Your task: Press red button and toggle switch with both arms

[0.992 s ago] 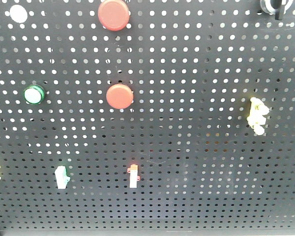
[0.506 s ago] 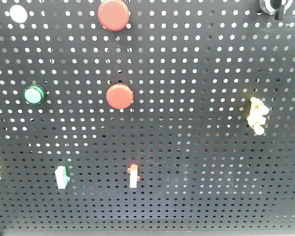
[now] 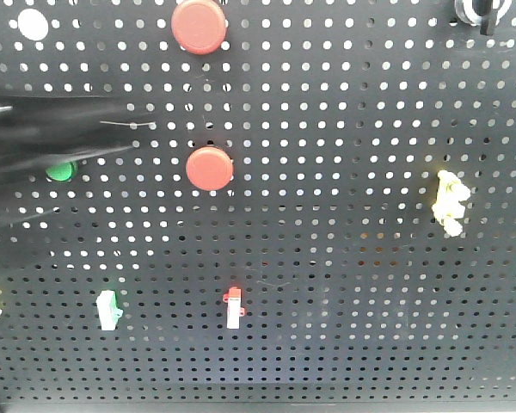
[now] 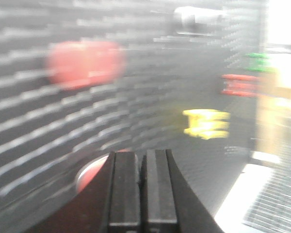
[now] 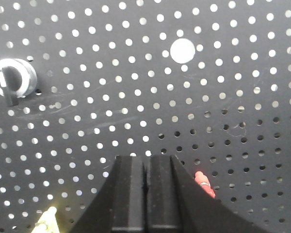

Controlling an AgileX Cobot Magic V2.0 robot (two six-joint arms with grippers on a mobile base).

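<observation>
Two red buttons sit on the black pegboard, an upper one [image 3: 199, 24] and a lower one [image 3: 209, 168]. A dark blurred arm [image 3: 52, 138] reaches in from the left edge, its tip short of the lower button. In the blurred left wrist view my left gripper [image 4: 138, 154] is shut and empty, with one red button [image 4: 89, 174] partly hidden behind its fingers and another [image 4: 85, 63] higher up. My right gripper [image 5: 145, 158] is shut and empty, close to the board, with a small red toggle switch [image 5: 204, 183] just to its right.
Also on the board are a green button [image 3: 62, 172] half hidden by the arm, a yellow toggle [image 3: 450, 202], a red-tipped toggle [image 3: 233, 307], a green toggle [image 3: 107, 310] and a rotary knob [image 5: 12, 80]. The board's lower edge [image 3: 258, 406] runs along the bottom.
A dark blurred arm has swept in from the left edge and now covers the top of the green button. Nothing on the board has moved.
</observation>
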